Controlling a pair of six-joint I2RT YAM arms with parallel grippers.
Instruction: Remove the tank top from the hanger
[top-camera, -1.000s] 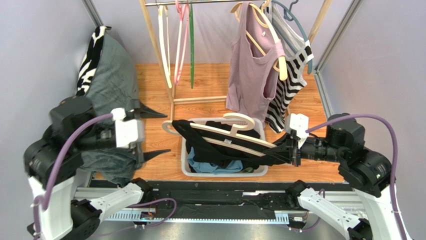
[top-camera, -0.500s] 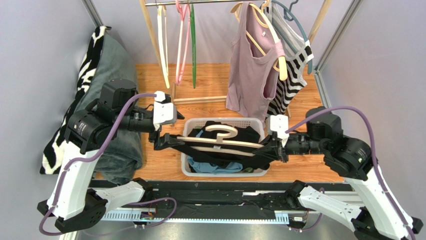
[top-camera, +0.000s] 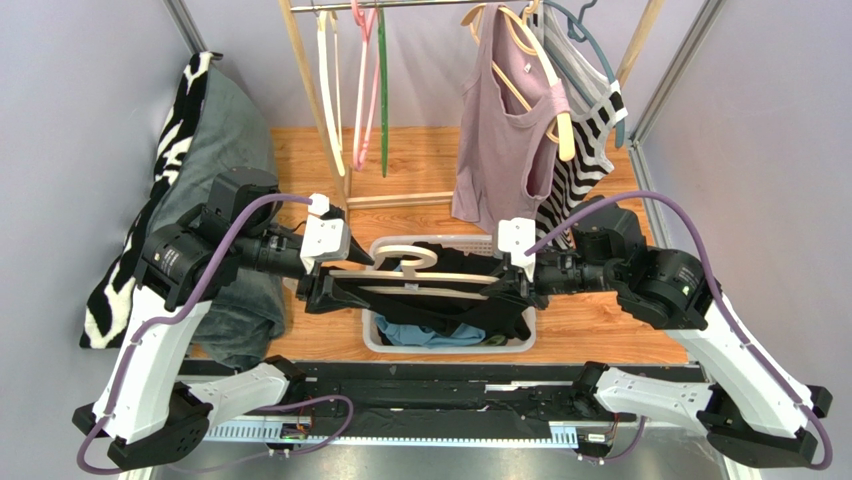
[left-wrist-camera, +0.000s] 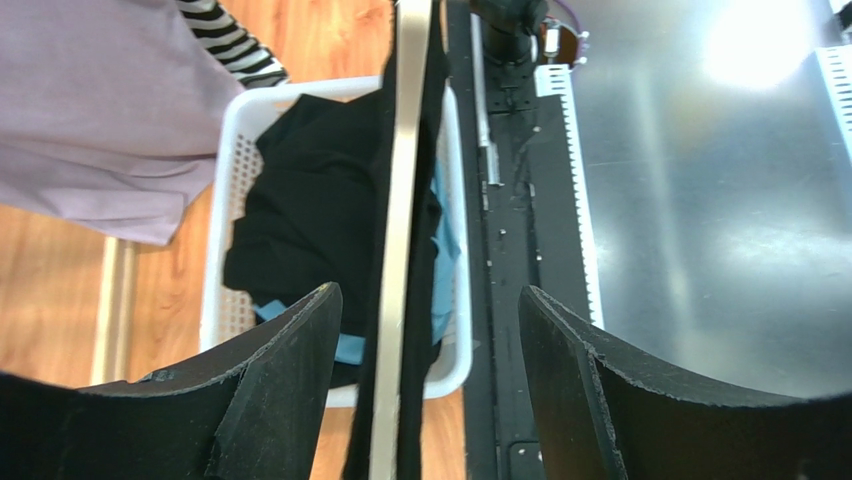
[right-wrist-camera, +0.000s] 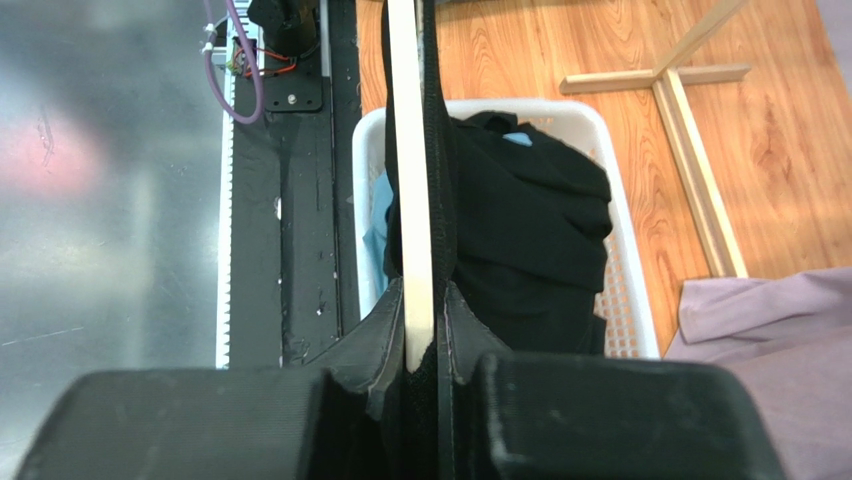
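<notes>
Black tank top (top-camera: 440, 310) on a pale wooden hanger (top-camera: 450, 277), level, above the white basket (top-camera: 400, 345)

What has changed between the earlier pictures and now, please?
The left gripper swung in from the left and now straddles the left end of the hanger, jaws narrowing but apart. The right gripper, shut on the hanger, carried it and the black tank top leftward and leveled it. The basket and hanging clothes stayed.

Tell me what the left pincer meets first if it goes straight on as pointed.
The wooden hanger with the black tank top on it: its bar lies between the open fingers of the left pincer. Depth is unclear, but nothing looks nearer.
</notes>
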